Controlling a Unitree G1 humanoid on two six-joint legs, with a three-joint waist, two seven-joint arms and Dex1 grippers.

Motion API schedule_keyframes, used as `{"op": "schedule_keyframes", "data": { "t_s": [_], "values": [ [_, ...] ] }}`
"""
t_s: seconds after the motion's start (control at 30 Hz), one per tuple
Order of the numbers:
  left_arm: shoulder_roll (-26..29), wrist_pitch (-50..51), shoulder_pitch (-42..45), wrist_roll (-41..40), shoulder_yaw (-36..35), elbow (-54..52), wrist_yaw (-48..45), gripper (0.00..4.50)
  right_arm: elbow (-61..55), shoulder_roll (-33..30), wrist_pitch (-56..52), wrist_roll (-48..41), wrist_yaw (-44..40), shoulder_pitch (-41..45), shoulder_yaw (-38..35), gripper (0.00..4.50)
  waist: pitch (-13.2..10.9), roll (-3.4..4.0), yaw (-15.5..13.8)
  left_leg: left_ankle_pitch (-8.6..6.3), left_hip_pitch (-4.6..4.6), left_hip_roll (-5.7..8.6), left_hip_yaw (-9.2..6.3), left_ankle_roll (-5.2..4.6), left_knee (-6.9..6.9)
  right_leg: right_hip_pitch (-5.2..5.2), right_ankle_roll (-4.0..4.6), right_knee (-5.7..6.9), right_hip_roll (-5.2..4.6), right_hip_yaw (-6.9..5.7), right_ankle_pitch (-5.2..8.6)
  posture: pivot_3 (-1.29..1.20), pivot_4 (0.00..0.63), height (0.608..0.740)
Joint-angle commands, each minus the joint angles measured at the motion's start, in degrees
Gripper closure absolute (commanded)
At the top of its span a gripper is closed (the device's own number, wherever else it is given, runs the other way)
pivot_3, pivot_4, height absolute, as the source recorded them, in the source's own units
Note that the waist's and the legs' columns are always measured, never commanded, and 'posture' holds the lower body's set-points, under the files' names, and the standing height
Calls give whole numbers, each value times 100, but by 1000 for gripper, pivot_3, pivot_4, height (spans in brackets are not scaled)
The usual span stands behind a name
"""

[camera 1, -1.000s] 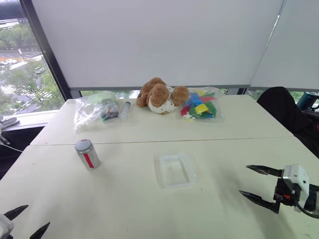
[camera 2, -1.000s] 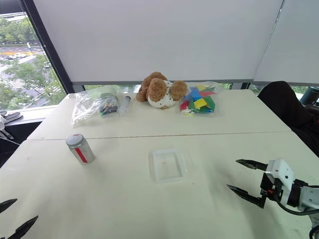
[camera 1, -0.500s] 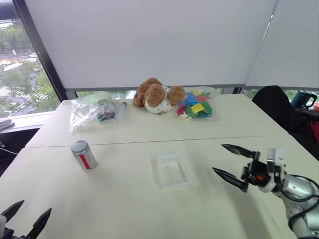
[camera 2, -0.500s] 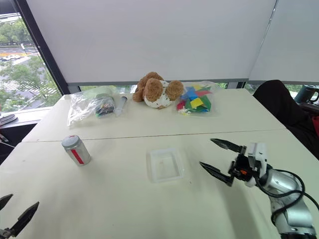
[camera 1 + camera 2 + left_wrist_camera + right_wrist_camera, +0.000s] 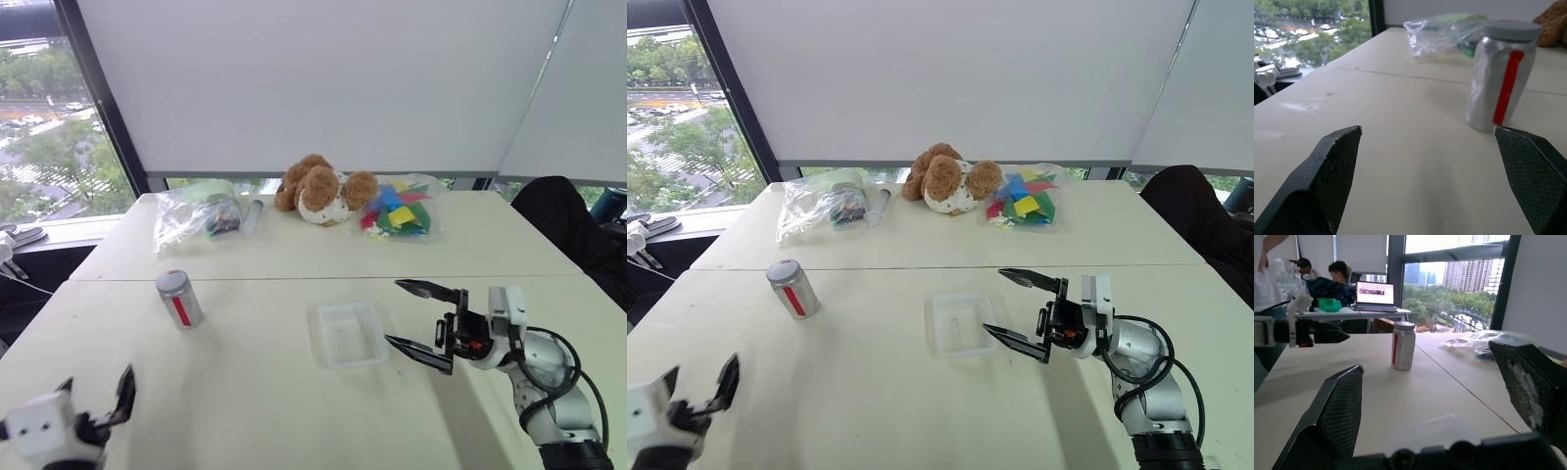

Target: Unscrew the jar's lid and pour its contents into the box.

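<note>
I counted one jar point(image 5: 180, 299) on the white table point(image 5: 235, 392), standing upright on the robot's left side, its lid point(image 5: 172, 282) on top and a single red stripe down its side. One clear box point(image 5: 346, 334) lay flat near the middle of the table, well apart from the jar. I could not make out any contents inside the jar, and I could not tell whether anything lay in the box.

I had two grippers in sight. The right gripper point(image 5: 419, 319) hung just beside the box's right edge, pointing across toward the robot's left, its two black fingers spread wide with nothing between them. The left gripper point(image 5: 96, 401) sat low at the near left corner of the table, also spread wide and empty; in the left wrist view the jar point(image 5: 1501, 76) stood ahead of it, nearer one finger than the other, touching neither.

Along the far edge I counted two clear plastic bags, one point(image 5: 194, 213) holding dark and green items, the other point(image 5: 400, 209) full of coloured pieces, with one slim clear tube point(image 5: 251, 214) and one brown teddy bear point(image 5: 321, 188) between them. In the right wrist view, one open laptop point(image 5: 1374, 294) stood on a distant desk beside two people.
</note>
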State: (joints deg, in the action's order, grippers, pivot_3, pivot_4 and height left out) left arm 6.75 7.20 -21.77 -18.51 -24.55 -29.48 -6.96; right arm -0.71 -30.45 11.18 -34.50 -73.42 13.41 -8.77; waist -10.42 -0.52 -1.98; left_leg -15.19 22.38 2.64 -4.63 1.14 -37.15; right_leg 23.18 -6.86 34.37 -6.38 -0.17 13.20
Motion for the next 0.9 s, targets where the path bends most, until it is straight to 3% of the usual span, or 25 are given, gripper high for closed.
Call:
{"op": "schedule_keyframes", "data": {
  "t_s": [0.03, 0.37, 0.9],
  "values": [
    [64, 344, 299, 425, 187, -184, 450, 33, -45, -72, 115, -37, -24, -12, -167, 0, 0, 0, 14, 0, 0, 0, 0, 0, 0, 2, -1, 1, 4, 0, -1, 0, 150, 740],
    [45, 731, 1642, 1096, 955, 590, 895, 33, -169, -81, 107, -31, 26, -229, -252, 0, 1, 3, -15, 9, -3, -2, -3, 15, -3, 2, 6, 9, 22, 2, -13, 0, 150, 740],
    [120, 337, 3002, 1533, 1079, 1965, 1181, 33, -259, -25, 299, 3, 219, -540, -268, 0, 2, 3, -12, 17, -3, -17, -3, 27, -2, 4, 0, 9, 48, 4, -33, 0, 150, 740]
  ]
}}
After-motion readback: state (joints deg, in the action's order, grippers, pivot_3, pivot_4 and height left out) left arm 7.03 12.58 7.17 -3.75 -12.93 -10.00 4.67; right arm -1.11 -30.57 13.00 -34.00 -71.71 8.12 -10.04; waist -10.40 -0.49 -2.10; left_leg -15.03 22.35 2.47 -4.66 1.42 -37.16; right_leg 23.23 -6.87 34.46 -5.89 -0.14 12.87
